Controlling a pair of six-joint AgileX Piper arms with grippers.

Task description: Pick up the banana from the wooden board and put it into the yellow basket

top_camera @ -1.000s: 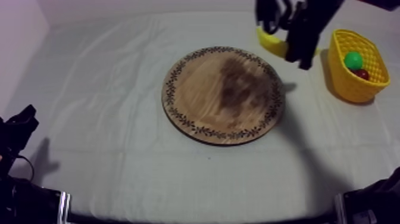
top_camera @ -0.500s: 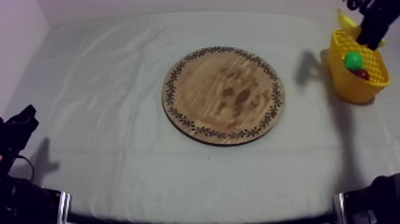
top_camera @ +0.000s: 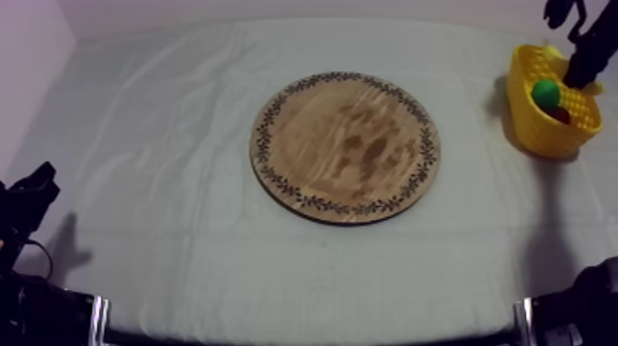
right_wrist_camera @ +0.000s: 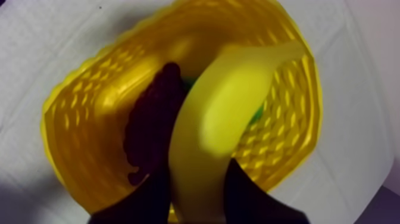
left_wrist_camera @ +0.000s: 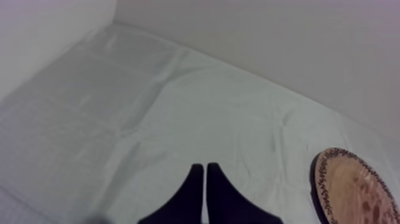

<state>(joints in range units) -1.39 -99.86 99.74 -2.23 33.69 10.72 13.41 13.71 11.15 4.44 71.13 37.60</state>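
The yellow banana [right_wrist_camera: 229,113] is held roughly level in my right gripper [right_wrist_camera: 199,193], whose black fingers [right_wrist_camera: 253,193] are shut on it. It hangs directly over the yellow basket [right_wrist_camera: 83,119], its tip reaching toward the far rim. From above, my right gripper [top_camera: 583,66] sits over the basket [top_camera: 538,129] at the table's far right. The round wooden board [top_camera: 345,147] lies bare at the table's middle. My left gripper [top_camera: 35,191] rests low at the left, and its fingers [left_wrist_camera: 196,184] lie together over bare cloth.
Inside the basket lie a green fruit [top_camera: 546,92] and a dark red bunch of grapes [right_wrist_camera: 152,128]. The board's patterned rim [left_wrist_camera: 321,179] shows beside my left gripper. A pale wall stands behind the table.
My right arm has carried the banana rightward from beside the board's far edge to over the basket, then lowered it a little. The left arm has not moved.
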